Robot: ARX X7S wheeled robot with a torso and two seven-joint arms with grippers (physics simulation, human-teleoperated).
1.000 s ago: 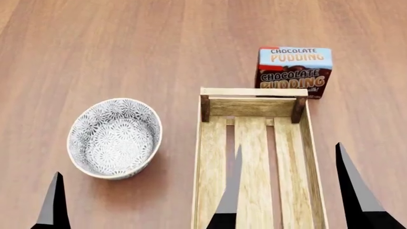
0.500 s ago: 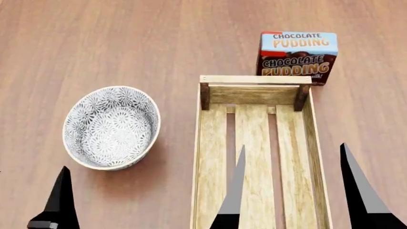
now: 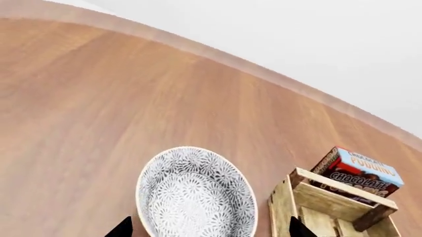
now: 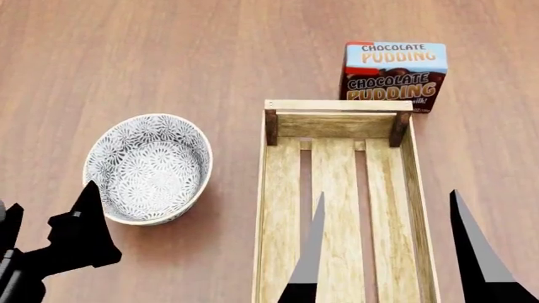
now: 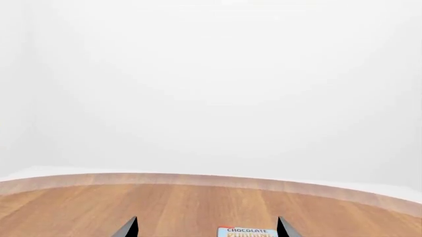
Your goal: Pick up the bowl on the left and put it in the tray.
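The left gripper (image 3: 207,229) has its jaws spread wide and holds nothing; in its wrist view the two dark fingertips straddle the bowl's near rim, which suggests it is lined up to take the rim rather than the whole body. In the head view only one fingertip (image 4: 87,208) shows, just at the bowl's 7 o'clock edge; whether it touches the rim I cannot tell.

The right gripper (image 4: 387,243) is also spread and empty. It hangs over the near half of the tray (image 4: 274,208), apparently parked, and its wrist camera looks out across the table (image 5: 197,202) past the pudding box (image 5: 247,232).

The bowl (image 4: 148,168) sits upright on the wooden table at the tray's 9 o'clock, close beside it but apart. It is oval and white, covered inside and out with a dense grey-black floral pattern, and it looks roughly as wide as the tray, so it should fit only snugly. The tray is a long light-wood slatted crate with low sides and darker corner posts, nothing in it. The pudding box stands at its 12 o'clock, right behind the far wall.
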